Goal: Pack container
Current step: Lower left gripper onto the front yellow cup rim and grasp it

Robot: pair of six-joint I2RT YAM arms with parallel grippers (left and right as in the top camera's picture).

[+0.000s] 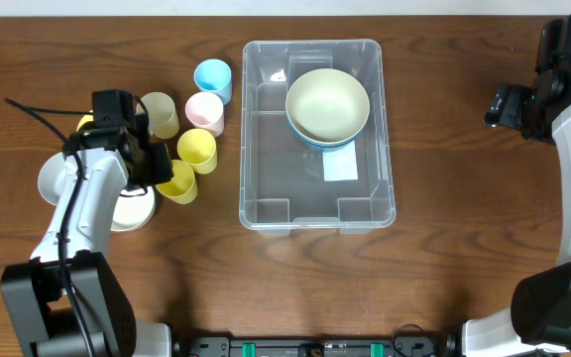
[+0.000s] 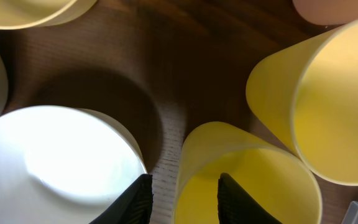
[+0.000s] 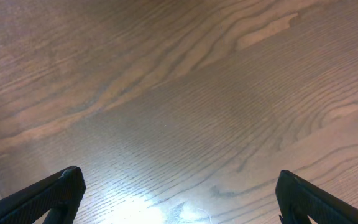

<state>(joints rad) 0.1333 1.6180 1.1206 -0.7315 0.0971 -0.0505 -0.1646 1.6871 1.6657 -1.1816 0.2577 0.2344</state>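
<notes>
1. Yellow cup (image 1: 176, 181) sits under the left end effector (image 1: 165, 169); the container (image 1: 295, 188) stands mid-desk (image 1: 444, 198), holding a bowl (image 1: 327, 104).
2. Left wrist: fingers (image 2: 135, 199) straddle the cup's wall, unclenched; close squarely before lifting.
3. Right wrist: the right end effector (image 3: 179, 177) gapes, empty.

There are six cups: one blue cup (image 1: 212, 77), one pink cup (image 1: 205, 111), one cream cup (image 1: 161, 113) and three yellow cups (image 1: 196, 149). Also there is one container (image 1: 266, 203), one cream bowl (image 1: 327, 102) and two white bowls (image 1: 133, 212).
</notes>
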